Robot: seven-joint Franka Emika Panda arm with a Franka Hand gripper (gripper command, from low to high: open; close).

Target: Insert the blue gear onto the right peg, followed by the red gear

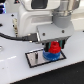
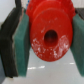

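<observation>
Red gear: I see the small glossy red plastic gear (image 2: 48,34), round, dark centre hole.
Gripper: my gripper (image 1: 53,49) jaws clamp it, pads at 3 and 9 o'clock.
Blue gear: the wide blue plastic gear (image 1: 50,55) sits directly beneath, on the light, black-bordered rectangular base plate (image 1: 36,59).

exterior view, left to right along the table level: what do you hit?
Black cable → left end of the light, black-bordered base plate → red gear held in the gripper, directly above the blue gear → right end of the base plate.
</observation>
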